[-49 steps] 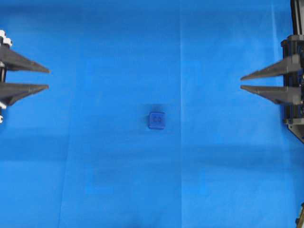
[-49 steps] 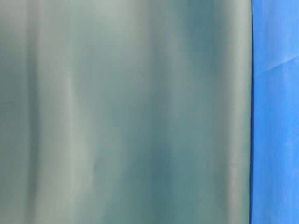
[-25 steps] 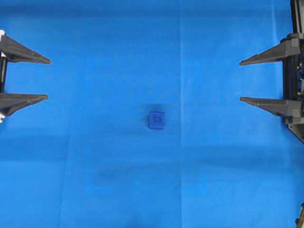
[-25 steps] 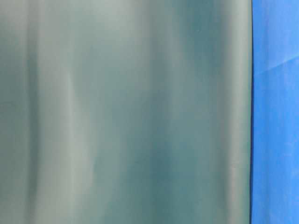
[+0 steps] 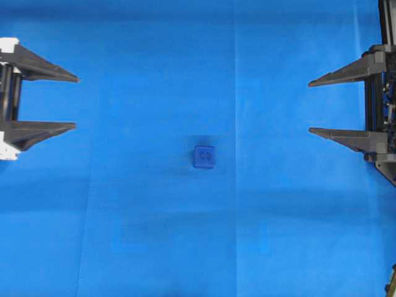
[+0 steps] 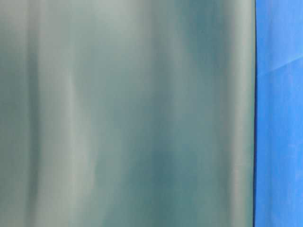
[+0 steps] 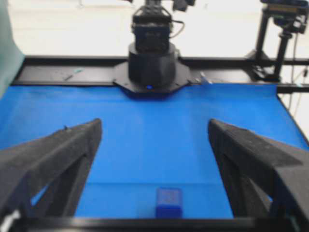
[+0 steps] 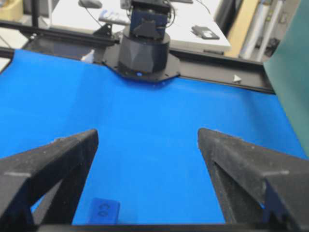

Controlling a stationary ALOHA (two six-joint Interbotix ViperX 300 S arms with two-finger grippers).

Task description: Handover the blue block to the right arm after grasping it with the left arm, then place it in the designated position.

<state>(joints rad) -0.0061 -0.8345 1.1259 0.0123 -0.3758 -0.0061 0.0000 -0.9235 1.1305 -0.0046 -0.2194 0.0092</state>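
While faintly embossed, perhaps lettered, the blue block [image 5: 203, 157] looks dark.

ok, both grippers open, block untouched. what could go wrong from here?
1. The blue block is far smaller than the left gripper's open span; an off-centre close could nudge it across the blue cloth.
2. With so little block to hold, the right gripper may find no free face at handover.

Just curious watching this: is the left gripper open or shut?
Open. The left gripper shows two fingers set wide apart, holding nothing.
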